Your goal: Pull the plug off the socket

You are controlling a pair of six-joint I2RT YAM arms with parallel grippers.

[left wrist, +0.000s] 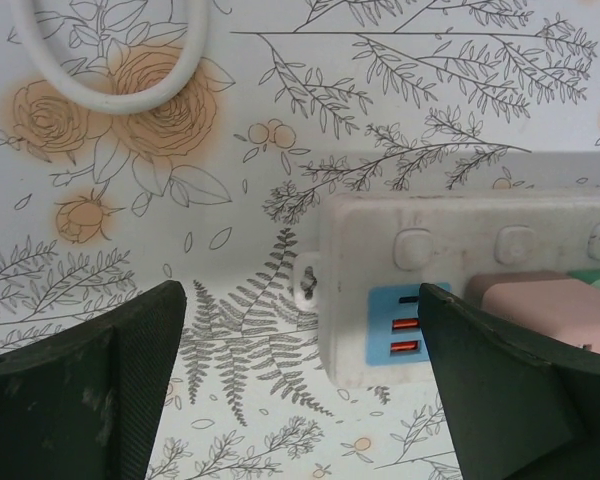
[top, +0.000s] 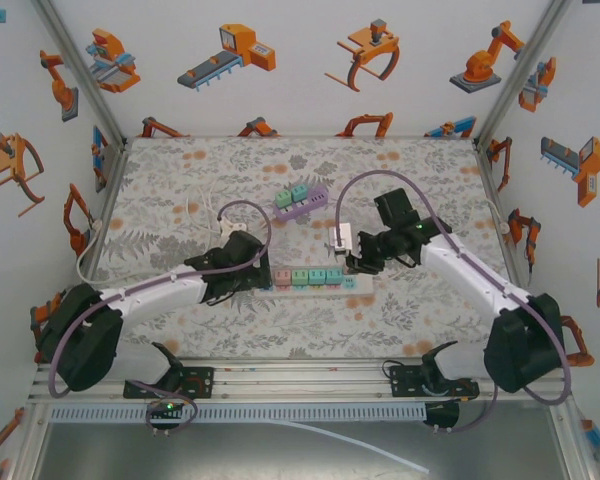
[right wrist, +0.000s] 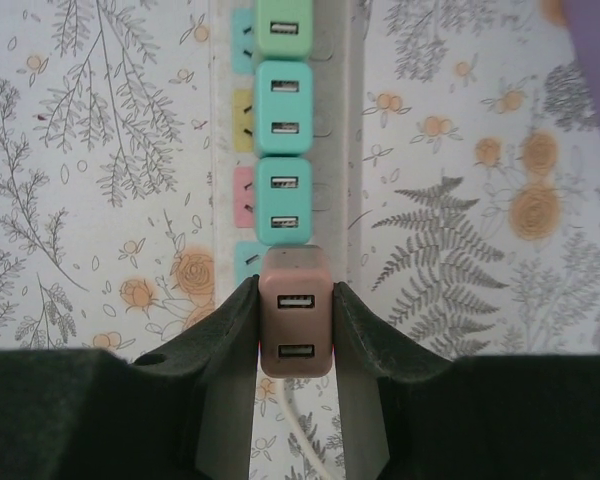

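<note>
Two USB ports on brownish plug [right wrist: 295, 325] at power strip [right wrist: 352, 150] end, clear from right wrist; right gripper [right wrist: 295, 295] clamped around it. Overhead, both forearms low, converging; left gripper [left wrist: 302, 300] wide, empty, astride strip's other end.

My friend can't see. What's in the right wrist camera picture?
The right claw pinches a pinkish-brown plug between its two dark fingers. Beyond it, three green plugs sit in a row on a white power strip, on a flowery tablecloth.

Bright even light, soft shadows, sharp pics, no glare
</note>
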